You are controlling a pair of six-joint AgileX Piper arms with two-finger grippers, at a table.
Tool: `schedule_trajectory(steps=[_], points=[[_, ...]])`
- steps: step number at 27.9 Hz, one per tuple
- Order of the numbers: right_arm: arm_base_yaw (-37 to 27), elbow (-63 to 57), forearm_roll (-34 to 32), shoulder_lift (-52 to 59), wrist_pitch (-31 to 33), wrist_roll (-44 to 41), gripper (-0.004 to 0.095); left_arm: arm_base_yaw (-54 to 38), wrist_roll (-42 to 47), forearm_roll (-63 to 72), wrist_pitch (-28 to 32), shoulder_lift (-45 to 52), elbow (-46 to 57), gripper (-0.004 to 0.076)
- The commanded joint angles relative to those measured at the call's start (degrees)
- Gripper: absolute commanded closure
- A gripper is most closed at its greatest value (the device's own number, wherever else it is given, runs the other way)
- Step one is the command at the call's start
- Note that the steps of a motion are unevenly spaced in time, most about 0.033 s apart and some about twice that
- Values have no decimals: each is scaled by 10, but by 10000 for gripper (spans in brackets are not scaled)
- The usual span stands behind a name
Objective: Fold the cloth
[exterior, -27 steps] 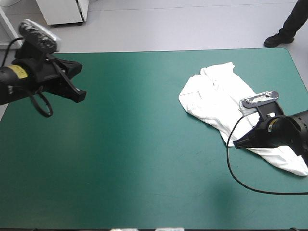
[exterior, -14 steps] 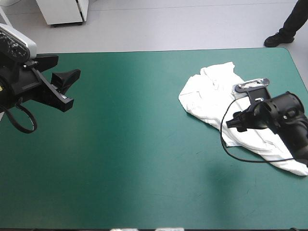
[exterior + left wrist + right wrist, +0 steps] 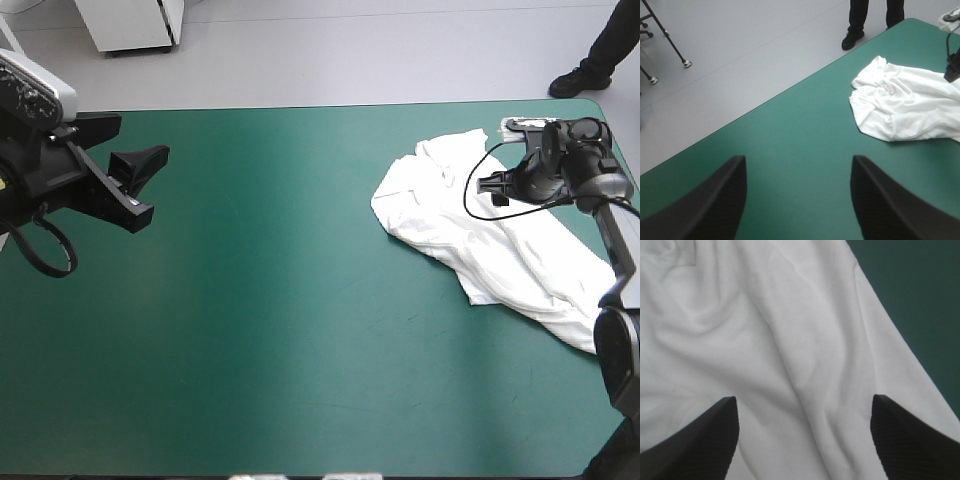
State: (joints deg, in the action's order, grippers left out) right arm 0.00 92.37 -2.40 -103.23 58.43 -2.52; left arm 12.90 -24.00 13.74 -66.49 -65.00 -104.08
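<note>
White fabric: T-shirt [image 3: 480, 225] crumpled on the far right part of the teal-green table [image 3: 280, 340], stretched in a long slack heap, its near end close to the right edge.

Right gripper [image 3: 492, 186] low over the far part of the heap. Black fingers [image 3: 700, 440] spread wide, nothing between them, only wrinkled cloth ahead.

Left gripper [image 3: 143, 188] raised at the far left, well apart from the T-shirt. Jaws likewise released and empty.

Risks, as judged from this layout:
- Pinching into the middle of a wrinkle rather than a hem or corner. Likely result: several layers lifted together, a bunch instead of a flat sheet.
- Too shallow a bite on slack fabric. Likely result: slip on lifting.
- Any drag toward the right. Near end liable to slide off the table edge.
- One-handed lift with the left gripper so far off. Likely result: twist, harder to lay flat for folding.
</note>
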Motion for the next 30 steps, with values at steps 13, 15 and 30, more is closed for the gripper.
schedule_trajectory(steps=[13, 15, 30], points=[[-14, 36, 66, -128, -1, 65, 478, 1, 4, 0, 38, 6, -12, 276], [-14, 36, 78, -137, 1, 85, 663, 1, 4, -1, 38, 6, -12, 276], [186, 38, 195, -162, 46, 169, 913, 1, 11, -71, 8, 8, -12, 276]])
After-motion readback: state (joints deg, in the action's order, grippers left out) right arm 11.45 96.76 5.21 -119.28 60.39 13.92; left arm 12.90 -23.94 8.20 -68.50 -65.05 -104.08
